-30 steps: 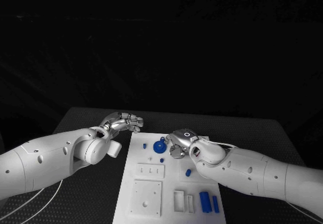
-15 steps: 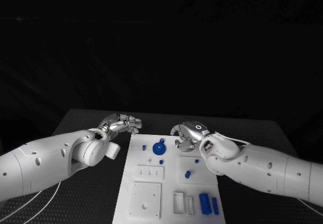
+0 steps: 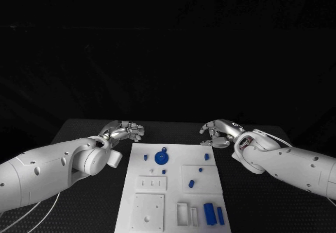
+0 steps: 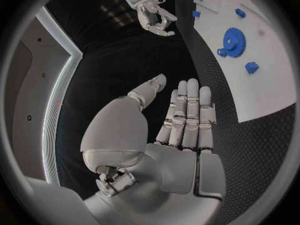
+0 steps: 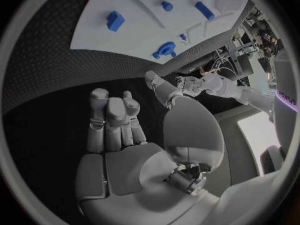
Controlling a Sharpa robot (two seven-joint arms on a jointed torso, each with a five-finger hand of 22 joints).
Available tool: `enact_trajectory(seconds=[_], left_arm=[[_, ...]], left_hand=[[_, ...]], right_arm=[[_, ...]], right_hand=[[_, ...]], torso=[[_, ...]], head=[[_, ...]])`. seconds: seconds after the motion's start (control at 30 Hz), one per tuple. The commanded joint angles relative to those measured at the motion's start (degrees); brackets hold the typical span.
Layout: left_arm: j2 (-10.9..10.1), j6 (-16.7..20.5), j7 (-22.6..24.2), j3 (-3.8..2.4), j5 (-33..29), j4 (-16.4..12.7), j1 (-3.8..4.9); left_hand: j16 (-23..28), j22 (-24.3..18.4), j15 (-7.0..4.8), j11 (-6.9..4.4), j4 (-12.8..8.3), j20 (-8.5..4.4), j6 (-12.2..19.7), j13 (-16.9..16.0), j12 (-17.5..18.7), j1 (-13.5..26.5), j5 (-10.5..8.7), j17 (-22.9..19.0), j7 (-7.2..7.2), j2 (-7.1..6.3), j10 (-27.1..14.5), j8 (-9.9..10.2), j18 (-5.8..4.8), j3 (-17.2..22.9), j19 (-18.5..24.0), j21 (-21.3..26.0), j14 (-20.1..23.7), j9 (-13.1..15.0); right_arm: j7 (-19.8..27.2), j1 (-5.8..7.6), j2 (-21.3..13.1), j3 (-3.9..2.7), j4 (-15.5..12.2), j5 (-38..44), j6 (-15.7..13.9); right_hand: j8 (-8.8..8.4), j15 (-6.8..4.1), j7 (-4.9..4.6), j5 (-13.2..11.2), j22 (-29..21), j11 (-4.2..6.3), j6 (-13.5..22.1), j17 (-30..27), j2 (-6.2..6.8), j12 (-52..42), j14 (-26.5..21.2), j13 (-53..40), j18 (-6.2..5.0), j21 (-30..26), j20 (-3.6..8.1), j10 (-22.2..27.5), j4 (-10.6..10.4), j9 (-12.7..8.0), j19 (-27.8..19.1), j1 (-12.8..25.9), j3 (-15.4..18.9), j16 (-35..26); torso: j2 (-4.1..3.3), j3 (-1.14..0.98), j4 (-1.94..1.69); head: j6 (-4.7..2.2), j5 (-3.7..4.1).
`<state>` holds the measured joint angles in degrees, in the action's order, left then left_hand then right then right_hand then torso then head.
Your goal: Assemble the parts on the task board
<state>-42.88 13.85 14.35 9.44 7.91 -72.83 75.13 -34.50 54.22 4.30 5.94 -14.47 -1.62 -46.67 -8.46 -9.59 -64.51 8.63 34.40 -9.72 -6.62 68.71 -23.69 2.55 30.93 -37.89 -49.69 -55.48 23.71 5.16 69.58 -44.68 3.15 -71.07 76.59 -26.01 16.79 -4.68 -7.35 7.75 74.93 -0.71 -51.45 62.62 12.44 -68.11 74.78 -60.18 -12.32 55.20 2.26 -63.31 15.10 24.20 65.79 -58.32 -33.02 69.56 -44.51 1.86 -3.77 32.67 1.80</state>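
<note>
— Parts: where do we see them?
— Small blue pieces, a gear [image 3: 161, 157] among them, on the white board [image 3: 175, 194] mid-table.
— Our hands?
— Left hand [image 3: 125, 131] and right hand [image 3: 220, 132] off the board's far corners, fingers curled, holding nothing.

Dim overall, background above my surface [image 3: 91, 131] black. Task board [image 3: 175, 194] is brightest, mildly glary. Wrist views heavily fisheye, edges bent, dark frame; bright strip light [image 4: 59, 85] curves beside my left robot hand [image 4: 181, 115].
</note>
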Motion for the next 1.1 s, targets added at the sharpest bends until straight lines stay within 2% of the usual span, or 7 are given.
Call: enact_trajectory(seconds=[0.03, 0.3, 0.57, 0.63, 0.73, 0.87, 1.1], left_arm=[[0.3, -0.7, 1.2, -0.04, 0.1, 0.2, 0.05], [0.4, -1.0, 1.4, -0.03, 0.1, 0.4, -0.09], [0.4, -2.0, 1.8, -0.01, 0.0, 0.5, -0.42], [0.3, -2.1, 2.0, -0.01, 0.0, 0.4, -0.48], [0.4, -2.4, 2.2, -0.01, -0.1, 0.5, -0.61], [0.4, -2.4, 2.0, -0.01, -0.1, 0.4, -0.72], [0.4, -2.3, 1.9, -0.01, -0.1, 0.3, -0.75]], left_hand=[[-0.3, 0.1, -0.07, -0.09, -0.2, 0.15, -0.2, -0.1, -0.2, 0.4, -0.28, -0.1, -0.18, 0.23, 0.5, 0.2, 1.11, -0.2, 0.4, -0.3, 0.5, 0.1], [-0.3, 0.1, -0.07, -0.07, -0.2, 0.13, -0.2, -0.1, -0.1, 0.5, -0.59, -0.1, -0.18, 0.09, 0.4, 0.2, 1.13, -0.3, 0.4, -0.3, 0.5, 0.1], [-0.4, 0.1, -0.09, 0.05, -0.5, 0.10, -0.1, -0.2, 0.1, 0.3, -0.65, -0.2, -0.21, -0.06, 0.1, 0.3, 1.17, -0.3, 0.4, -0.3, 0.6, 0.1], [-0.4, 0.1, -0.09, 0.05, -0.5, 0.10, -0.1, -0.2, 0.1, 0.3, -0.65, -0.2, -0.21, -0.06, 0.1, 0.3, 1.17, -0.3, 0.4, -0.3, 0.6, 0.1], [-0.4, 0.0, -0.01, 0.12, 0.0, 0.18, 0.0, -0.2, 0.2, 1.5, -0.55, -0.3, -0.27, -1.32, 0.0, 0.4, 1.09, -0.8, 0.4, -0.3, 0.6, 0.1], [-0.4, 0.0, -0.03, 0.12, 0.4, 0.17, 0.0, -0.3, 0.2, 1.8, -0.48, -0.3, -0.27, -1.58, -0.1, 0.4, 1.13, -0.8, 0.4, -0.2, 0.7, 0.1], [-0.4, 0.0, -0.05, 0.11, 0.4, 0.14, 0.0, -0.3, 0.2, 1.6, -0.41, -0.4, -0.26, -1.40, -0.1, 0.4, 1.17, -0.6, 0.4, -0.2, 0.7, 0.1]], right_arm=[[5.3, -0.14, -0.3, 0.00, 1.6, -4.1, 4.7], [6.1, -1.48, -1.0, 0.03, 4.0, -3.7, 5.7], [5.9, -4.13, 0.1, 0.03, 5.2, -2.6, 5.5], [6.0, -4.55, 0.5, 0.02, 5.6, -2.6, 5.3], [6.3, -5.25, 1.1, 0.01, 6.5, -2.6, 5.2], [6.5, -5.71, 1.6, 0.01, 7.1, -2.6, 5.1], [6.7, -6.08, 2.5, 0.01, 8.1, -2.4, 4.9]], right_hand=[[0.15, -0.09, -0.62, 0.6, 0.2, -0.77, 0.0, 0.1, 0.00, -0.3, -0.6, -0.1, -2.68, -0.4, -0.12, 2.9, 0.4, 0.0, -0.6, 0.1, 1.5, -0.3], [0.00, 0.08, -0.77, 0.8, 0.3, -0.93, 0.3, 0.3, -0.18, -0.2, -1.2, -0.1, -2.68, -0.7, -0.38, 3.6, 1.1, 0.0, -1.3, 0.1, 4.0, -0.4], [-0.07, 0.13, -0.82, 1.0, 0.3, -0.98, 0.4, 0.3, -0.55, -0.3, -1.4, -0.1, -2.68, -0.8, -0.46, 3.8, 1.3, -0.1, -1.6, -1.5, 4.4, -0.5], [-0.07, 0.13, -0.82, 1.0, 0.3, -0.98, 0.4, 0.3, -0.55, -0.3, -1.4, -0.1, -2.68, -0.8, -0.46, 3.8, 1.3, -0.1, -1.6, -1.5, 4.4, -0.5], [-0.10, 0.15, -0.84, 1.5, 0.3, -1.00, 0.4, 0.4, -0.64, -0.3, -1.4, -0.1, -2.68, -0.8, -0.50, 3.8, 1.3, -0.1, -1.6, -2.1, 4.5, -0.5], [-0.14, 0.17, -0.87, 1.9, 0.3, -1.03, 0.5, 0.4, -0.76, -0.3, -1.4, 0.0, -2.68, -0.8, -0.55, 3.9, 1.2, -0.2, -1.6, -2.3, 4.6, -0.5], [-0.16, 0.18, -0.88, 2.0, 0.3, -1.04, 0.5, 0.4, -1.14, -0.4, -1.4, 0.0, -2.68, -0.8, -0.59, 3.9, 1.2, -0.2, -1.6, -2.8, 4.7, -0.5]], torso=[[0.12, -0.45, 0.59], [0.23, -1.04, 1.06], [0.11, -1.08, 0.92], [0.13, -0.98, 0.89], [0.13, -1.01, 0.89], [0.15, -0.92, 0.67], [0.20, -0.75, 0.75]], head=[[-0.01, 0.03], [0.18, -0.03], [0.74, -0.19], [0.93, -0.35], [1.21, -0.58], [1.43, -0.51], [1.65, -0.68]])
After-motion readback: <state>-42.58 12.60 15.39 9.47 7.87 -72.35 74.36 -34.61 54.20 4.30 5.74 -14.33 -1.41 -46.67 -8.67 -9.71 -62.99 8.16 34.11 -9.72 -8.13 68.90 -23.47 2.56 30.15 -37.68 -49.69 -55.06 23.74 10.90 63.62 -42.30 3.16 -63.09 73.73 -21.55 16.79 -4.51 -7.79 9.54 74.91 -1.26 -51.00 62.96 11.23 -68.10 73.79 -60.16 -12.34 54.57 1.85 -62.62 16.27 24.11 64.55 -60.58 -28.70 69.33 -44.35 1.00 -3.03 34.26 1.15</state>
